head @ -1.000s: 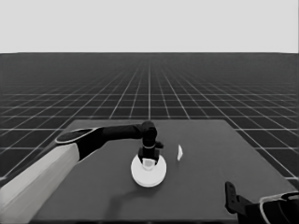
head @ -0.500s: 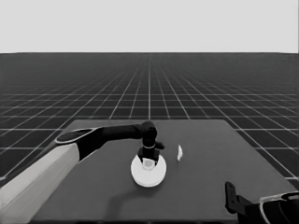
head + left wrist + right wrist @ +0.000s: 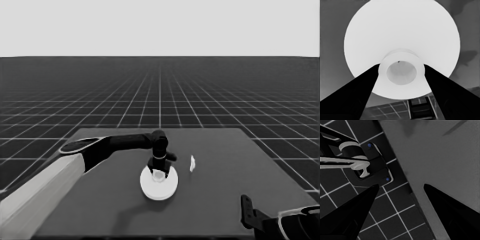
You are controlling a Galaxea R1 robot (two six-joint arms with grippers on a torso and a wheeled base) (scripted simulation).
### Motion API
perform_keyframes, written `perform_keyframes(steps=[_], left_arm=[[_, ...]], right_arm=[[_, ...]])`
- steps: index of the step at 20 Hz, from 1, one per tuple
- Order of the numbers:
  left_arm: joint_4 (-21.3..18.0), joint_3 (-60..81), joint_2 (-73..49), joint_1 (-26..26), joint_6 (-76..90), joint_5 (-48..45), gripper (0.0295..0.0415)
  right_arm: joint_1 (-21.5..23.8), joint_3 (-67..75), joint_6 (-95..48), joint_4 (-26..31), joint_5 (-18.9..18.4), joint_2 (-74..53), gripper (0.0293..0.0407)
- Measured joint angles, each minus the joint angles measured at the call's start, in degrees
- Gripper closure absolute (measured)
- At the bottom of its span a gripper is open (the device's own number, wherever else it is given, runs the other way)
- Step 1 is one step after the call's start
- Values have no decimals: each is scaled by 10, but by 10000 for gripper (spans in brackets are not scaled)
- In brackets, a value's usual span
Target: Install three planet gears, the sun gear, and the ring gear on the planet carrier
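One white round part (image 3: 150, 189) lies at the table's middle; by its width it is the larger round part (image 3: 400, 30). A raised hollow hub (image 3: 401, 72) stands at its centre. My left gripper (image 3: 158, 174) reaches straight down over it, and the left wrist view shows its two fingers pressed against both sides of that hub (image 3: 401, 67). The planet gears, the sun gear and the smaller round part are out of view. My right gripper (image 3: 246, 211) is parked at the lower right corner, open (image 3: 401, 185) and holding nothing.
A thin white piece (image 3: 192, 163) lies just right of the round part. The right wrist view looks at the table's corner (image 3: 440, 162), the floor grid and dark machinery with blue lights (image 3: 367, 165) past the edge.
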Motion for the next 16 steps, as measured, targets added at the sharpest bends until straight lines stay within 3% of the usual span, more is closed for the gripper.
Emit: perform_keyframes(steps=[16], left_arm=[[0,0,0,0,80,0,362]], right_arm=[[0,0,0,0,0,0,315]])
